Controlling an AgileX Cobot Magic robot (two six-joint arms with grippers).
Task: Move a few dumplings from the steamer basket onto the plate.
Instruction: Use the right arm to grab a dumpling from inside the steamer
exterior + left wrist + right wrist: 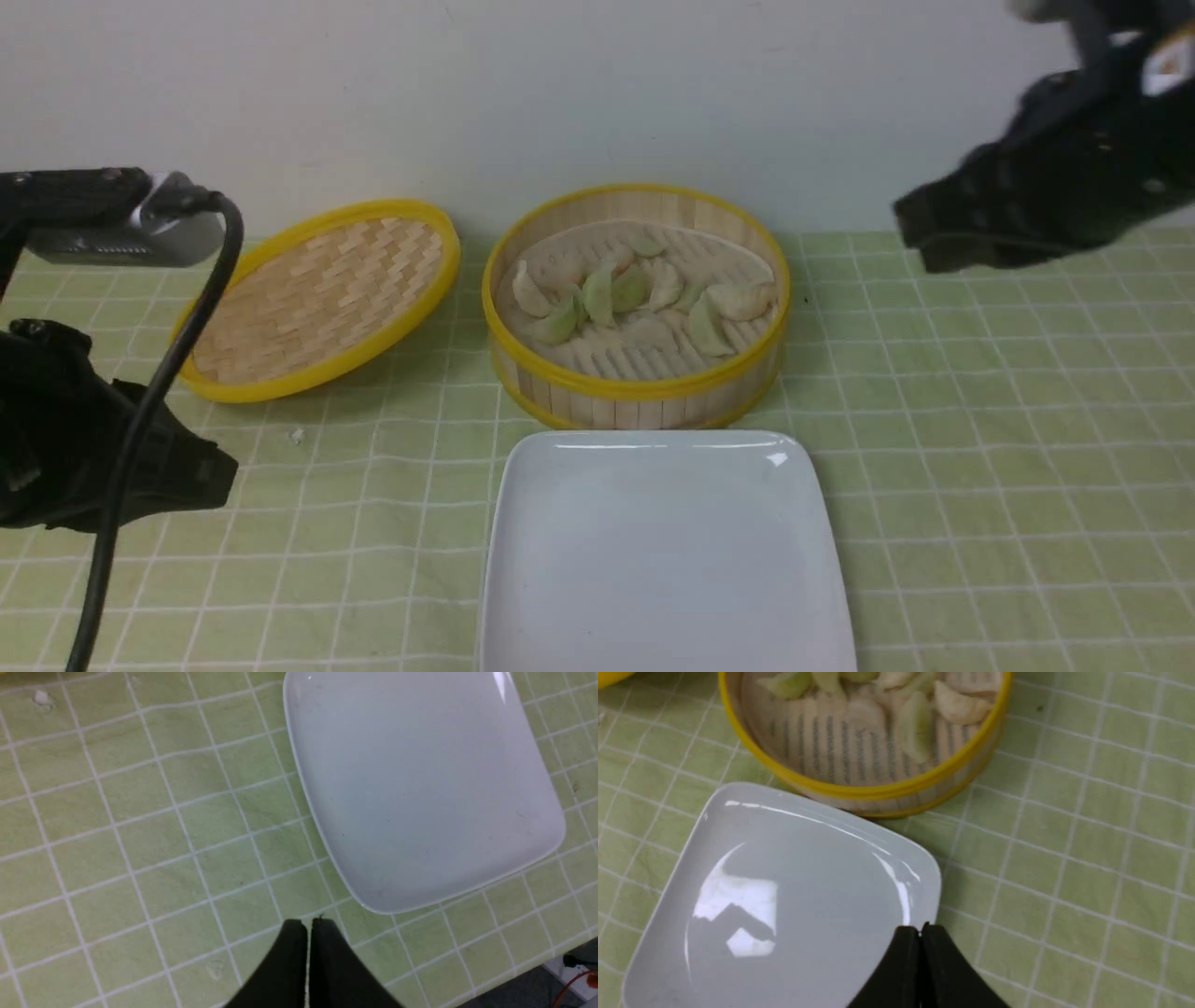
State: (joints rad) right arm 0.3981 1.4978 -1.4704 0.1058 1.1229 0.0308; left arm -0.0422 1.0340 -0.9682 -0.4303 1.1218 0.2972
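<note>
The round bamboo steamer basket with yellow rims (635,387) sits toward the back of the bench (980,448), which is covered in a green cloth with a white grid. The small pleated dumplings (611,297) - some pale green, some whitish - are all lying on its slatted floor, bunched around the middle. Just in front of the basket, nearly touching it, is the glossy white rounded-square plate (663,560). To the basket's left, the shallow woven lid with a yellow rim (322,299) rests tilted, its far edge up near the wall.

The left claw (308,926) has its two black fingers pressed together with only a hairline slit between them, holding nothing. It hangs over bare cloth to the left of the plate, not touching it. The right claw (920,933) is pressed together too and grips nothing - in the front view it's raised well up on the right of the basket. A black cable (159,373) loops down off the left arm.
</note>
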